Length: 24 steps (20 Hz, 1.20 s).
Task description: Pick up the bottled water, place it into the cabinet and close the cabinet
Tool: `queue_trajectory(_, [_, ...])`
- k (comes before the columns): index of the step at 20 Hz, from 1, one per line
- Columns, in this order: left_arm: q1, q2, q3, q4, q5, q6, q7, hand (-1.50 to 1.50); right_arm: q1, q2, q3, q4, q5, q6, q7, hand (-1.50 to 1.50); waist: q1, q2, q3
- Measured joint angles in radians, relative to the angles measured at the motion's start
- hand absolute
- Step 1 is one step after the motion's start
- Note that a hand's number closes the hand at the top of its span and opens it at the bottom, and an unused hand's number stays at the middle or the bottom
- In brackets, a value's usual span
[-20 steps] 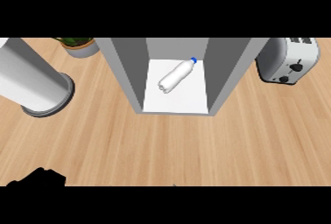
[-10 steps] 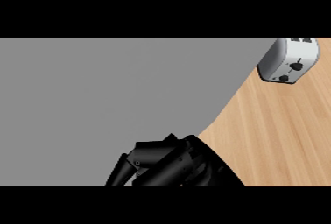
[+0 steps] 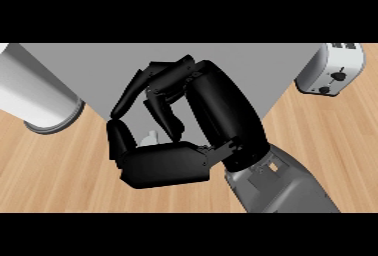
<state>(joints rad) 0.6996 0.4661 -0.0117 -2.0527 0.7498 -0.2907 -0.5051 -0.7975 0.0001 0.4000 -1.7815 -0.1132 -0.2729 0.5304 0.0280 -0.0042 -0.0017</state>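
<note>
A black hand (image 3: 166, 167) on a grey forearm (image 3: 284, 192) rises from the lower right and fills the middle of the head view; by its side I take it for my right hand. Its fingers (image 3: 159, 80) curl in an arc toward the thumb (image 3: 118, 142), with nothing clearly inside them. Behind it stands the grey cabinet (image 3: 88, 65), showing a flat grey face with no opening visible. The bottled water is hidden. A small white patch (image 3: 150, 137) shows between thumb and palm; I cannot tell what it is. My left hand does not show.
A tall pale cylinder (image 3: 37, 95) stands on the wooden counter (image 3: 59, 175) left of the cabinet. A silver toaster (image 3: 332, 67) sits at the upper right. Bare counter lies along the left front and the right side.
One second ago the cabinet was open with the bottle lying on its white floor. Now a grey face covers that opening, and the hand has risen from the lower edge up in front of it.
</note>
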Motion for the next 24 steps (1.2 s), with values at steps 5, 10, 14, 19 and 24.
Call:
queue_trajectory(5, [0.007, 0.009, 0.057, 0.025, 0.033, -0.044, 0.009, 1.5, -0.057, -0.006, -0.087, 0.192, -0.042, 0.073, -0.088, 1.5, -0.003, 0.002, 0.001])
queue_trajectory(10, [0.015, 0.011, 0.089, 0.024, 0.052, -0.074, 0.022, 1.5, -0.081, -0.005, -0.129, 0.302, -0.072, 0.154, -0.174, 1.5, -0.003, -0.021, 0.006])
queue_trajectory(14, [-0.016, 0.023, 0.102, 0.041, 0.067, -0.083, 0.04, 1.5, -0.089, -0.008, -0.138, 0.348, -0.072, 0.186, -0.221, 1.5, -0.003, -0.033, 0.009])
queue_trajectory(19, [-0.023, 0.029, 0.108, 0.035, 0.082, -0.101, 0.05, 1.5, -0.078, -0.016, -0.142, 0.371, -0.061, 0.208, -0.279, 1.5, 0.006, -0.043, 0.005])
queue_trajectory(24, [-0.052, 0.033, 0.11, 0.033, 0.095, -0.095, 0.065, 1.5, -0.076, -0.024, -0.144, 0.385, -0.052, 0.222, -0.313, 1.5, 0.014, -0.046, 0.003])
